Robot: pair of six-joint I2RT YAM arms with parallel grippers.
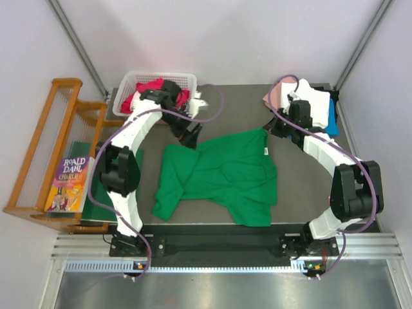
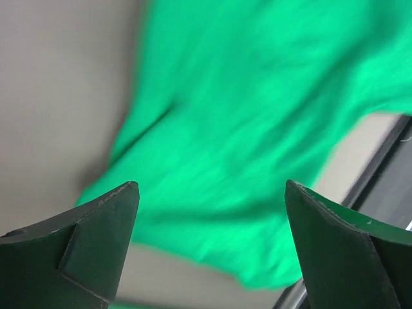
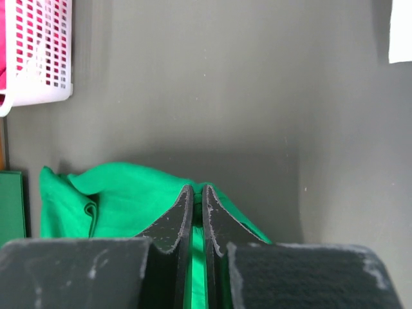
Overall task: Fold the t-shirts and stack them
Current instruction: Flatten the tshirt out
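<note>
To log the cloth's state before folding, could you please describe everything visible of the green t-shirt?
The green t-shirt is soft, bright, plain cloth with a small white neck label. It lies spread but rumpled, unfolded, on the dark table between the arms. The shut right gripper appears to pinch its far right corner.

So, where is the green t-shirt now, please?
In the top view the green t-shirt lies spread mid-table between the left arm and right arm, with the white basket far left and a shirt pile far right.
</note>
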